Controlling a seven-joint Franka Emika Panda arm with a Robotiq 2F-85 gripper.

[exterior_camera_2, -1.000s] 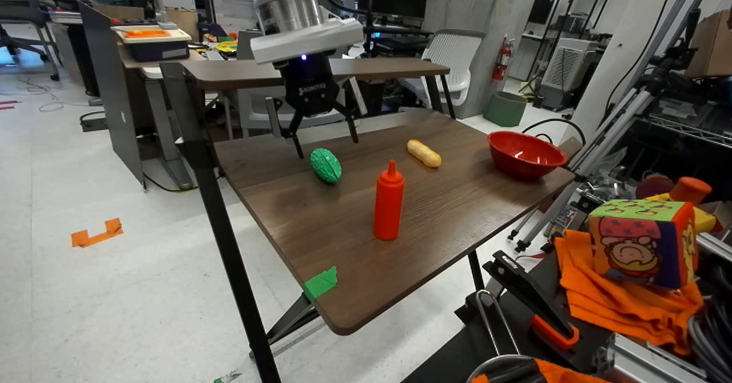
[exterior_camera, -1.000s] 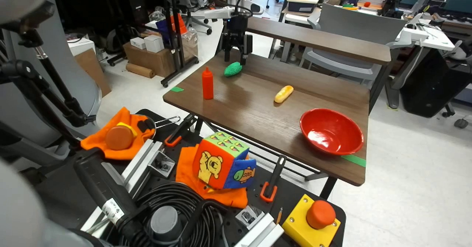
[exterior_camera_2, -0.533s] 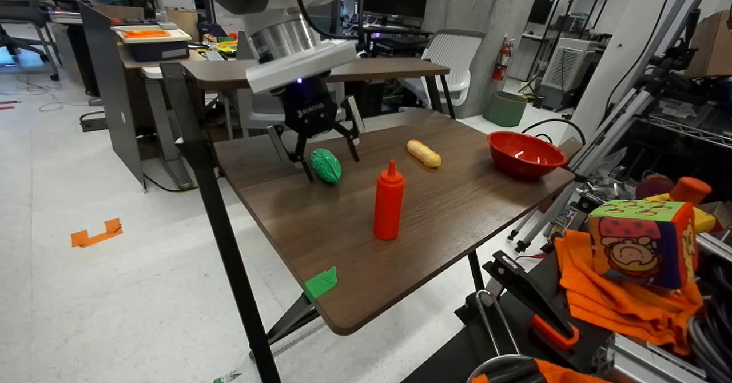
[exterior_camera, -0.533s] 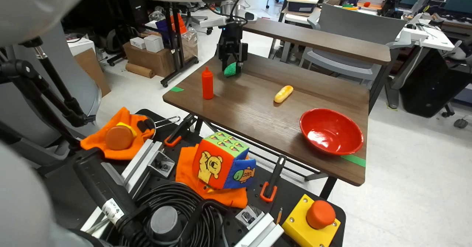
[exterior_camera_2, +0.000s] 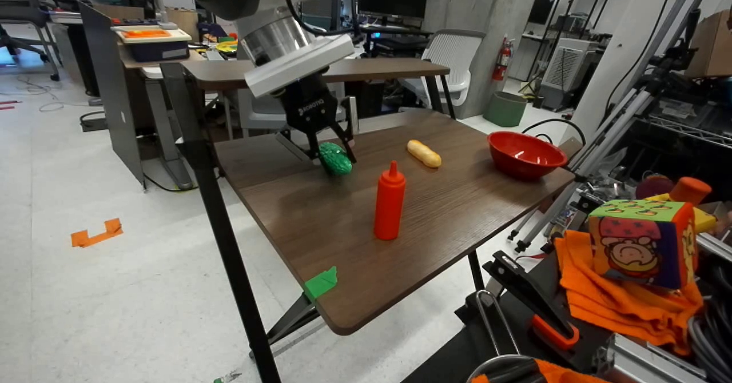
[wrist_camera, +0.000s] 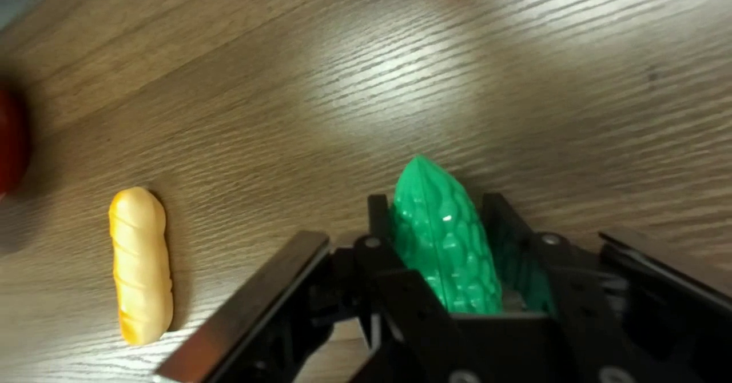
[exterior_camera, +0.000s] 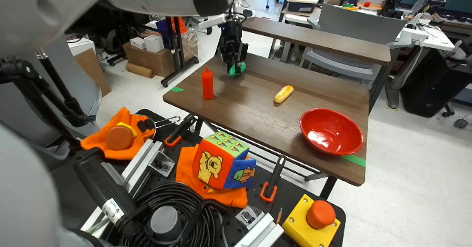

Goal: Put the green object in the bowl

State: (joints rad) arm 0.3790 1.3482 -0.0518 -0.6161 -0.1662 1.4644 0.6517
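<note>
- Two black fingers (wrist_camera: 378, 214) of the gripper (wrist_camera: 435, 203) flank the green object (wrist_camera: 437, 240) in the wrist view, parted by only its width and clasping it, one along each side.
- Near one end of a brown wood-grain table (exterior_camera: 254, 108), the green object is tilted in that grasp; whether its underside touches the surface cannot be told.
- Glossy and red, the bowl (exterior_camera: 341, 127) rests near the table's opposite end, well apart from the gripper in both exterior views, a strip of green tape (exterior_camera: 354, 160) just beside it.
- A yellow oblong piece (exterior_camera: 283, 94) lies on the table between the gripper and the bowl.
- An orange-red squeeze bottle (exterior_camera_2: 389, 206) stands upright on the table, closer to the camera than the green object in both exterior views.
- The robot arm (exterior_camera_2: 280, 37) reaches in above the table, its gripper angled downward.
- Beside the table, a patterned cloth cube (exterior_camera: 215, 164) sits on an orange cloth (exterior_camera: 185, 167).
</note>
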